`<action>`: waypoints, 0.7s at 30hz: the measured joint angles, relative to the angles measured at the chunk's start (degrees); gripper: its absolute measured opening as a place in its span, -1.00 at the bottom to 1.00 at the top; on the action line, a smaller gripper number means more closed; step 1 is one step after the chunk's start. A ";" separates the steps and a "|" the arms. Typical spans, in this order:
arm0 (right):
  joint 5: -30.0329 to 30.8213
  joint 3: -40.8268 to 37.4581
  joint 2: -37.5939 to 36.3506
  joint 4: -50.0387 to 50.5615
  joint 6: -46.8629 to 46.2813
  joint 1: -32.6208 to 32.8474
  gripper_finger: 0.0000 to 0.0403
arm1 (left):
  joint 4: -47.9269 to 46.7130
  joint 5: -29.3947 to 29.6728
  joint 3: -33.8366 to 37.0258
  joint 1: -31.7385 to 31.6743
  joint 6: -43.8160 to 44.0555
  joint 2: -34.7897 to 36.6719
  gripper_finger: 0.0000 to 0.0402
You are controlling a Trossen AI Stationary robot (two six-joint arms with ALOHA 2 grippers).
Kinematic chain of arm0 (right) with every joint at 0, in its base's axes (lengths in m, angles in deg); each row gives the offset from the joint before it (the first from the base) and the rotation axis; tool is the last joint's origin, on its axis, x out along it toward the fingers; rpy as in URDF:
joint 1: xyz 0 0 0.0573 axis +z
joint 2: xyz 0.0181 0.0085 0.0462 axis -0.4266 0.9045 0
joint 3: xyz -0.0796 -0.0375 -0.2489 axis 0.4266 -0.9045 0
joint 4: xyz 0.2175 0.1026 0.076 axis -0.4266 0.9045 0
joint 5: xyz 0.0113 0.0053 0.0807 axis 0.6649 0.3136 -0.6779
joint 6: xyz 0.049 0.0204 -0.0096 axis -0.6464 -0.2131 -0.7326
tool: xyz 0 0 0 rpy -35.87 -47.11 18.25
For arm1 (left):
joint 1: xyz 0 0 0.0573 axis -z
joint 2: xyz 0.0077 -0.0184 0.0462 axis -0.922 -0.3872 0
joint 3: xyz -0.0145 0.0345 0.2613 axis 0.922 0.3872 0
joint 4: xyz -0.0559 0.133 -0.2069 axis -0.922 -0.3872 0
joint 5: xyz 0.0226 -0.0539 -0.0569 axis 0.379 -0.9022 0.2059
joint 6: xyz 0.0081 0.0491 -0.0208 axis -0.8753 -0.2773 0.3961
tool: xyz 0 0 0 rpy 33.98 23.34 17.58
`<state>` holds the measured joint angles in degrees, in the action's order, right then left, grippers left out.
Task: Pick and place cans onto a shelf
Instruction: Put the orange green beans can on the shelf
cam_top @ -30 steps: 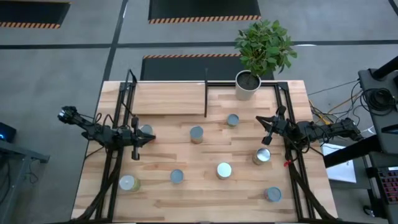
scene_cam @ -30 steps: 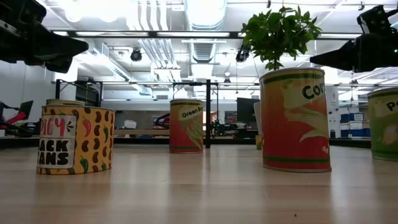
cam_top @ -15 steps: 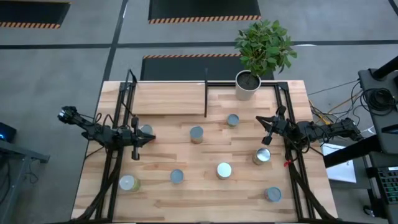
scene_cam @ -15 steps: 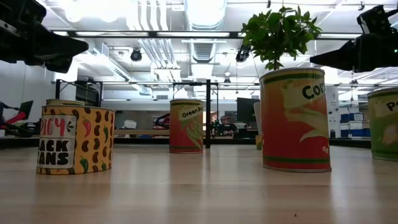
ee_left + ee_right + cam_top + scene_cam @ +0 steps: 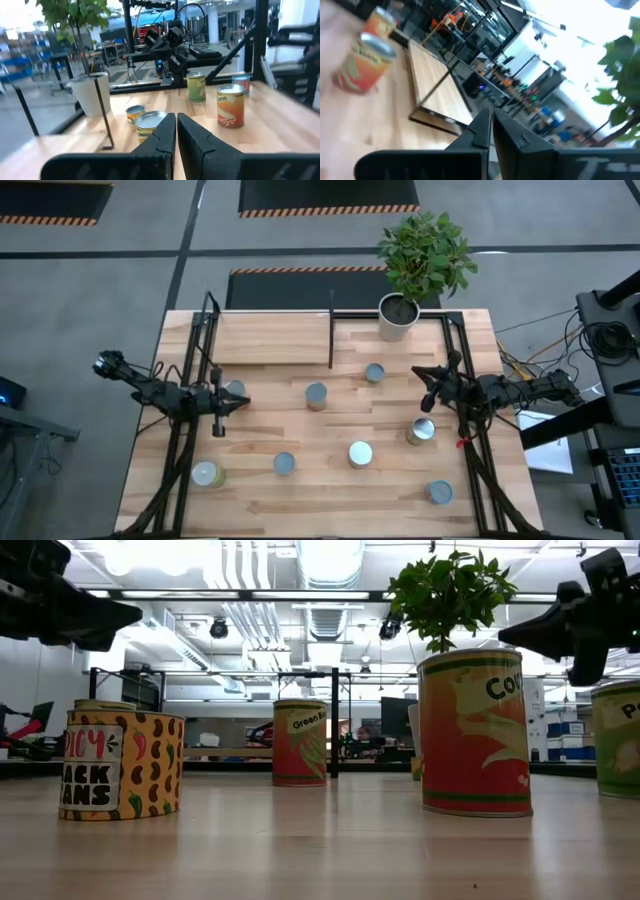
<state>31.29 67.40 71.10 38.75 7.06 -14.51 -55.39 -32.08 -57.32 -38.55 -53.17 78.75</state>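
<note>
So far nothing is in my grasp: my left gripper (image 5: pixel 236 404) hangs above the table's left side with its two dark fingers pressed together on nothing, and my right gripper (image 5: pixel 422 374) hovers at the right side, likewise closed and empty. The shelf (image 5: pixel 272 338), a light-wood panel framed by thin black posts with a black divider bar, sits at the far edge and holds no can yet; beside it stands a white plant pot (image 5: pixel 396 318) with a leafy green plant. The small metal cans stand scattered on the wooden tabletop (image 5: pixel 320 495): a silvery-topped can (image 5: pixel 234 390) just beside my left fingertips, a blue-grey one (image 5: pixel 315 395) near the middle, a small one (image 5: pixel 374 373) close to the shelf's front, a tilted-looking can with a tan label (image 5: pixel 421 430) just under my right wrist, a pale-topped one (image 5: pixel 360 453), a blue-topped one (image 5: pixel 284 464), a yellowish one (image 5: pixel 206 474) at the near left and a last one (image 5: pixel 437 493) at the near right. My worry is that dropping onto a can with the fingers together would knock it over and roll it away; I judge I must spread them first. Swinging toward the shelf could also clip a post or the plant pot.
</note>
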 joint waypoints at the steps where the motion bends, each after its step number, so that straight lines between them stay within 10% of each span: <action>1: 0.01 -0.01 0.02 0.01 1.43 -0.02 -0.96 | 1.03 -0.05 -0.01 0.00 -1.22 0.00 -1.00; 4: -1.16 0.00 0.01 0.02 -3.50 0.00 -0.96 | 6.65 -0.37 0.00 0.00 0.15 0.00 -1.00; 10: -8.94 0.01 0.01 -3.07 -50.86 0.00 -0.96 | 25.29 -1.01 0.00 0.00 7.62 0.00 -1.00; 21: -9.08 0.00 2.02 -18.80 -57.94 0.00 -0.96 | 33.99 -17.89 0.00 0.02 12.17 -1.01 -1.00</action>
<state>22.20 67.40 73.12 19.95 -50.88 -14.51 -21.41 -49.97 -57.32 -38.53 -41.01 77.74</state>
